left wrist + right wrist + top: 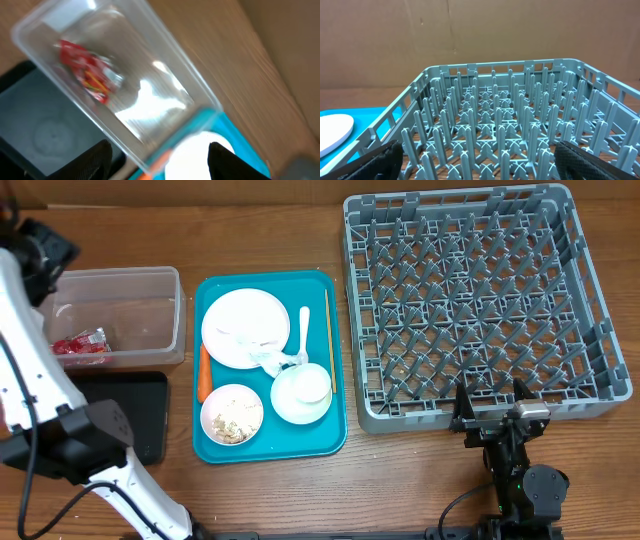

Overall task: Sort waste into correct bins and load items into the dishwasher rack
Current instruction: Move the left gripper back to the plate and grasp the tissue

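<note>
Overhead and wrist views. One red snack wrapper (78, 345) lies in the left end of the one clear tub (150, 300). One black tray (140, 415) sits just in front of the tub.

One teal tray (330, 435) carries:
- one white plate (240, 325)
- one orange carrot (204, 372) at its left edge
- two white bowls: one (232, 415) holding beige scraps, the other (302, 392) beside it
- one white spoon (305, 328)
- tan chopsticks (328, 330), whose number cannot be told

One dishwasher rack (480, 305) stands on the right of the tabletop (400, 480).

The left arm rises from the near-left corner. Its left claw (160, 167) is tilted above the tub, jaws moderately apart and holding nothing. The right arm sits low at the rack's near edge. Its right claw (487, 170) is level and facing the rack, jaws wide and holding nothing.
</note>
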